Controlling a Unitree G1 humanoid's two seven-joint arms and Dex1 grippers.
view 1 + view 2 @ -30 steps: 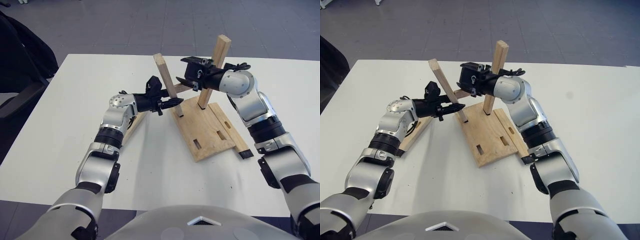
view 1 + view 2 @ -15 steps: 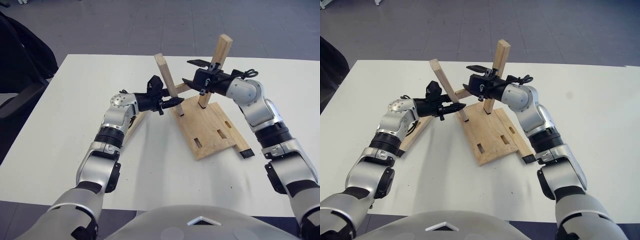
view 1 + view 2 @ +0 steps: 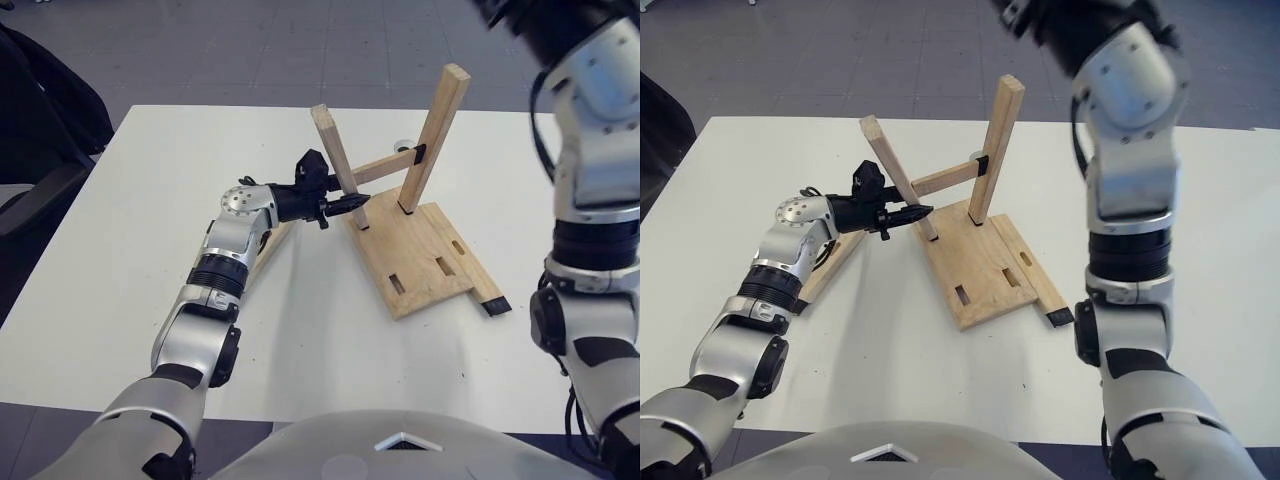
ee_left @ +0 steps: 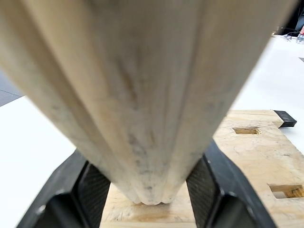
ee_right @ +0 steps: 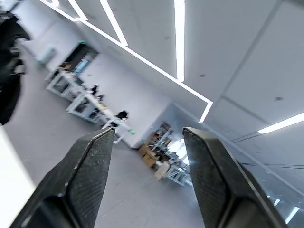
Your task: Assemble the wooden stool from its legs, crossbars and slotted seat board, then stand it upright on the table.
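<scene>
As the stool stands now: half built, seat board down, two legs up, two more to fit.
Table (image 3: 120, 250): white, carrying every part.
Seat board (image 3: 420, 250): flat on the table, nearer the far edge than the near one, skewed to the edges.
Right-side leg (image 3: 435, 130): seated in the board's far end, leaning away.
Left-side leg (image 3: 330, 150): also at the far end, tilted toward the table's left edge.
Loose leg (image 3: 487, 293): lies along the board's right side, black-capped end toward the near edge.
Spare piece (image 3: 265, 255): flat on the table under the left forearm, just left of the board.
Crossbar (image 3: 380, 168): bridges the two standing legs.
Left gripper (image 3: 345, 203): clamped on the left-side leg low down, pads (image 4: 95, 185) pressed to both faces.
Right gripper (image 5: 148, 142): raised high above the table, fingers spread, holding nothing.
Empty slots (image 3: 397, 287): open at the board's near end.
Risk: with one claw steadying a splayed frame, a sideways pull could probably lever the leg from its slot or pop the crossbar free.
Risk: letting go early may tip both legs over.
</scene>
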